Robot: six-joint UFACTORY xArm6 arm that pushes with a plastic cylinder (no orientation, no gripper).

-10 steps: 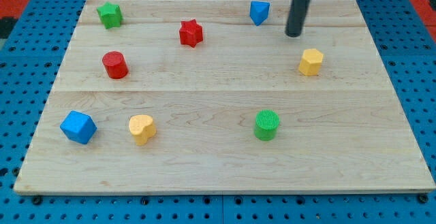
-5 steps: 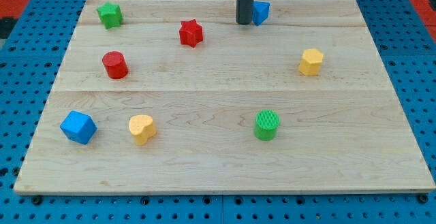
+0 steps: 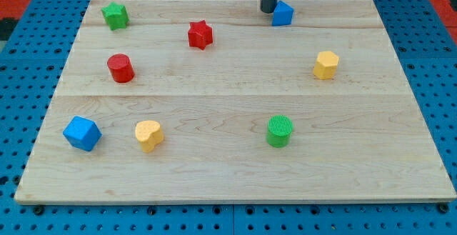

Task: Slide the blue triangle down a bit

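The blue triangle (image 3: 283, 13) lies near the top edge of the wooden board (image 3: 228, 178), right of centre. My tip (image 3: 268, 10) stands just at the triangle's upper left, touching or almost touching it. The rod rises out of the view's top.
A green star (image 3: 114, 15) sits at the top left, a red star (image 3: 201, 34) left of the triangle, a red cylinder (image 3: 121, 68) below them. A yellow hexagon (image 3: 325, 64) is at the right, a green cylinder (image 3: 280, 131) lower centre, a blue cube (image 3: 81, 133) and yellow heart (image 3: 148, 135) bottom left.
My tip swept left past the blue triangle, then came up to its upper left. The triangle has shifted a little to the right and turned.
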